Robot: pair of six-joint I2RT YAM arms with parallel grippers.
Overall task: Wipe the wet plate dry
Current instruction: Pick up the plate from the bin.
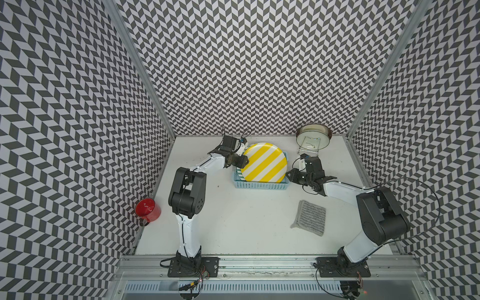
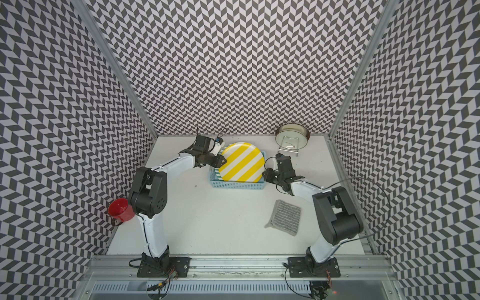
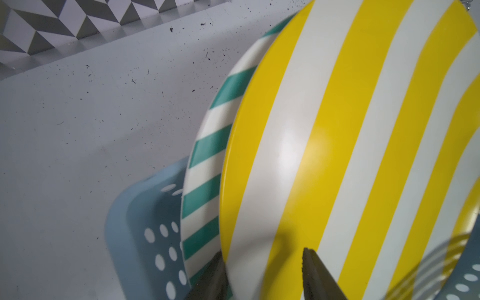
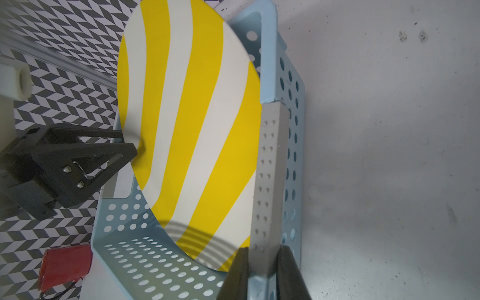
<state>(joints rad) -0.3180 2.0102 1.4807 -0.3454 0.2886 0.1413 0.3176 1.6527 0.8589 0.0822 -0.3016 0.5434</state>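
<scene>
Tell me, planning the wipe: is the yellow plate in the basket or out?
In: yellow plate stands on edge inside the blue basket, rim behind its wall.

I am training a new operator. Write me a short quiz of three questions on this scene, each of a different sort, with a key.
1. Multiple choice: the right gripper is shut on
A) the red mug
B) the wall of the blue basket
C) the metal bowl

2. True or false: the grey cloth lies on the table, in neither gripper.

3. Fill the gap: the open jaws of the left gripper stand on either side of the rim of the plate with ____ stripes.

Key: 1 B; 2 true; 3 yellow.
</scene>
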